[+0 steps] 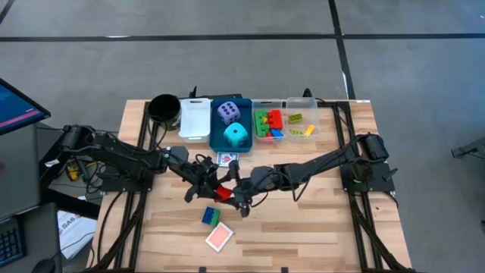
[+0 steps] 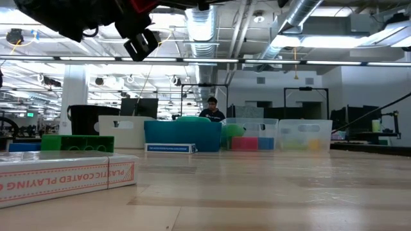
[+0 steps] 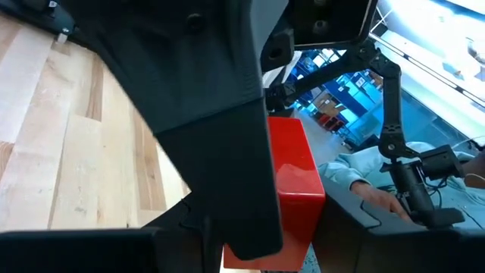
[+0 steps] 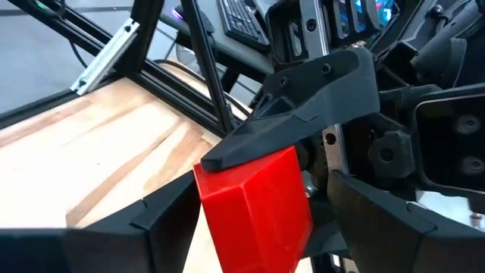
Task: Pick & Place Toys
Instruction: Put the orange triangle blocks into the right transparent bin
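A red brick (image 1: pixel 222 192) is held above the table's middle between both arms. My left gripper (image 1: pixel 212 184) is shut on it. My right gripper (image 1: pixel 236 194) is open; its fingers (image 4: pixel 151 220) stand on either side of the brick (image 4: pixel 258 205), and I cannot tell whether they touch it. A blue and green brick (image 1: pixel 210 216) and a red card box (image 1: pixel 219 236) lie on the table nearer the front. A purple die (image 1: pixel 227 112) and a cyan die (image 1: pixel 236 135) lie in the blue bin (image 1: pixel 217 140). My left gripper pinches the red brick between its two fingers. One finger (image 4: pixel 303 114) lies on the brick's upper face (image 4: pixel 265 163); the other is hidden behind the brick. The fingers come from the table's left. The brick is lifted clear of the table.
A black cup (image 1: pixel 163 108), a white bin (image 1: pixel 195 117) and two clear bins (image 1: pixel 286 102) with several bricks stand in a row with the blue bin at the far edge. A box of playing cards (image 1: pixel 227 159) lies in front of the blue bin. A person (image 2: pixel 212 109) sits in the room behind.
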Robot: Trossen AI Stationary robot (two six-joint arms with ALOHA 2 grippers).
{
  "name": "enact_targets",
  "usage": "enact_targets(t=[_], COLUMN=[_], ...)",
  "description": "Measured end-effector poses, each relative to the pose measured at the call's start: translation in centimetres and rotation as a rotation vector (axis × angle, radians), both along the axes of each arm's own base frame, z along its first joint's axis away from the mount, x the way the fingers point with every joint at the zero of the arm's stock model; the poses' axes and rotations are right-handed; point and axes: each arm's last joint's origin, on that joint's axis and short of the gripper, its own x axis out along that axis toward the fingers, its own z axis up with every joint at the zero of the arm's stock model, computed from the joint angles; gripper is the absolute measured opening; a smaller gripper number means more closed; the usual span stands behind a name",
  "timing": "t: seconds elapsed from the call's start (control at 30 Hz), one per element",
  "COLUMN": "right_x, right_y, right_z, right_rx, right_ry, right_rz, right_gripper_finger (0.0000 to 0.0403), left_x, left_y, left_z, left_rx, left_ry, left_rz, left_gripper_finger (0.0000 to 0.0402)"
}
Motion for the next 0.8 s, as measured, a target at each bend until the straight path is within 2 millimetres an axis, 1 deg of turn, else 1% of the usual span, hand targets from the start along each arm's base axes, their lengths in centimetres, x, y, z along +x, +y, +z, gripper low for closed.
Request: enact_targets(t=[0.07, 0.2, 0.53, 0.7, 0.8], right_x=[0.0, 0.1, 0.5, 0.5, 0.4], right_y=[0.1, 0.1, 0.3, 0.3, 0.2], right_z=[0.0, 0.1, 1.1, 1.0, 0.8], right_rx=[0.017, 0.022, 0.016, 0.009, 0.001], right_ry=[0.004, -0.004, 0.029, 0.041, 0.058], right_rz=[0.016, 0.025, 0.033, 0.019, -0.009], right_gripper_finger=[0.0282, 0.0282, 0.0282, 0.0281, 0.0273], left_x=[0.0, 0.3, 0.2, 0.2, 0.2], left_y=[0.0, 0.3, 0.4, 0.4, 0.4], left_z=[0.1, 0.4, 0.4, 0.3, 0.2], left_rx=[-0.001, 0.003, -0.016, -0.020, -0.020], left_ry=[-0.003, -0.023, -0.013, 0.000, 0.009], left_rz=[0.000, 0.095, 0.088, 0.080, 0.082], left_gripper_finger=[0.0137, 0.0137, 0.0137, 0.0137, 0.0137])
